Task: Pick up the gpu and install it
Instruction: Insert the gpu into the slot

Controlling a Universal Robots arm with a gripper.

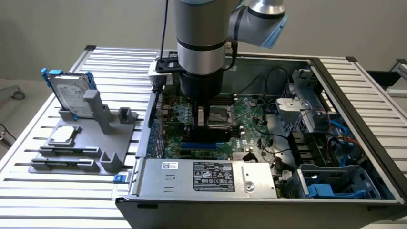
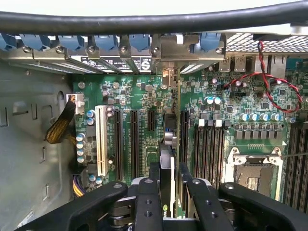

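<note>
Two matte black fingers of the claw pinch the thin gpu edge-on over the green motherboard. Long black slots flank it closely, and the grey case wall stands well apart.

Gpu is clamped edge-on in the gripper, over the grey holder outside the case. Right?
No. The gpu is clamped edge-on in the gripper, but over the motherboard inside the case, not over the grey holder. The wrist view shows it.
</note>
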